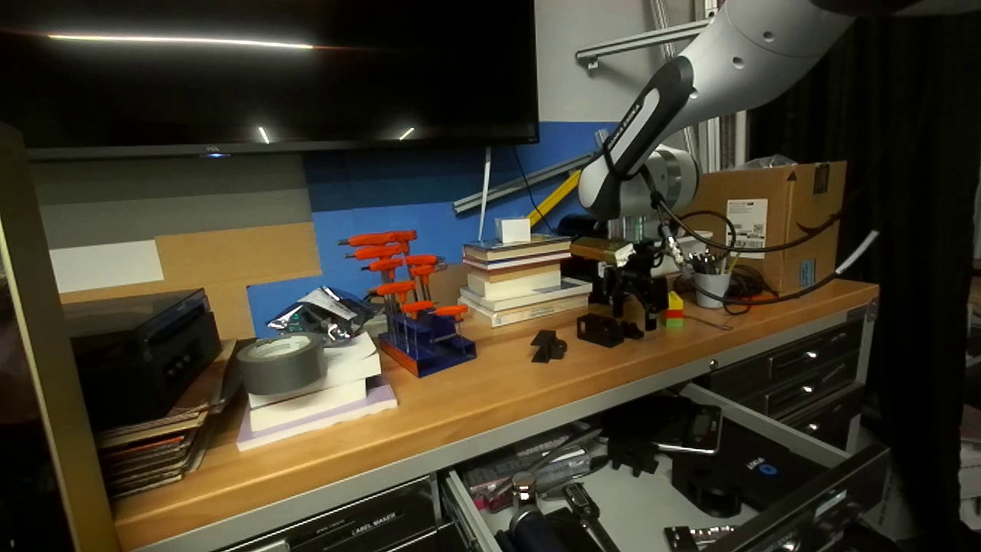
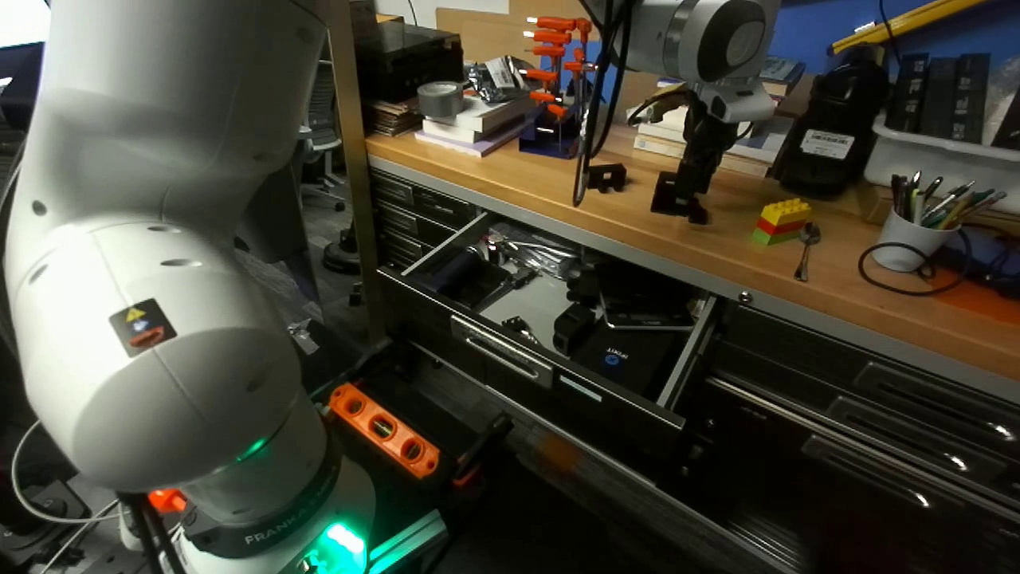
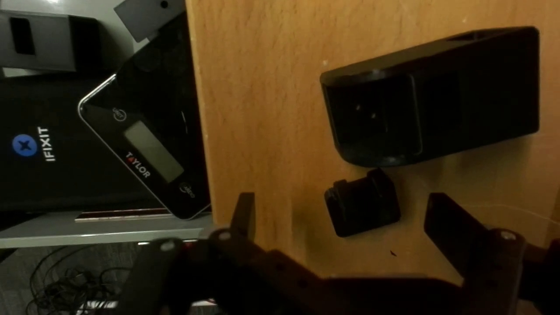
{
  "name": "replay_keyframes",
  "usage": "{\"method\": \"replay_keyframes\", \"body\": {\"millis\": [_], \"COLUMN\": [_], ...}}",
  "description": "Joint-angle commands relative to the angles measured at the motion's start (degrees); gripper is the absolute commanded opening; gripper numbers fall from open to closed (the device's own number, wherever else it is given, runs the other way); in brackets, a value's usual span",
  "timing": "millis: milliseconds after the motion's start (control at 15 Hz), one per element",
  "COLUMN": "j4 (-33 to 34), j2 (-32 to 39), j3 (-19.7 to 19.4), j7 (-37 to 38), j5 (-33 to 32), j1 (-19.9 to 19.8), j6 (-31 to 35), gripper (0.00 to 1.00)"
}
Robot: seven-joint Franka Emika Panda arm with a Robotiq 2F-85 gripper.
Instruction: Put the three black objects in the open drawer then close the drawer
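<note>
- The gripper (image 3: pixel 341 211) hangs low over the bench (image 1: pixel 475 402), jaws released and spread wide.
- In the wrist view, the small piece (image 3: pixel 365 208) lies between the fingertips (image 3: pixel 446 227), with wood showing on both sides of it.
- The block (image 3: pixel 437 100), larger and longer, lies right by the small piece; whether the two touch, I cannot tell.
- In both exterior views the angular piece (image 1: pixel 547 346) lies between the hex keys (image 1: pixel 395 288) and the block, near the block but apart from it.
- These three, all black, rest on the bench, higher than the drawer (image 2: pixel 518 363).
- The drawer is pulled well out from under the bench.
- Inside it, the scale (image 3: pixel 144 148) overlaps the iFixit case (image 3: pixel 26 179); a slotted box (image 3: pixel 48 41) sits by the case, and a bracket (image 3: pixel 151 17) just beside the scale. Tools (image 1: pixel 529 521) lie toward the drawer's other end.
- Toy bricks (image 2: pixel 782 219) in yellow, red and green stand near the small piece, with the spoon (image 2: pixel 806 243) just beside them.
- The pen cup (image 2: pixel 912 239), white, stands farther along, pens leaning out of it.
- At the back of the bench, the book stack (image 1: pixel 525 282) carries a white box (image 1: pixel 513 230).
- Beyond the hex keys, the tape (image 1: pixel 282 366) sits on some flat books (image 1: pixel 329 395), just beside a silvery bag (image 1: pixel 322 314).
- The arm (image 1: pixel 736 69) slants down over the bench; a dark screen (image 1: pixel 268 84) hangs on the wall.
</note>
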Motion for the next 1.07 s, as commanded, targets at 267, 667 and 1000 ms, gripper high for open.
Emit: {"method": "replay_keyframes", "body": {"millis": [267, 667, 1000], "j4": [5.5, 5.9, 5.3], "j2": [2.8, 2.9, 2.8], "j3": [-0.4, -0.3, -0.6], "j7": [-2.8, -4.6, -5.4], "j5": [2.2, 2.9, 2.7], "j1": [-0.2, -0.2, 0.0], "j6": [-0.4, -0.2, -0.1], "gripper": [1.0, 0.44, 0.18]}}
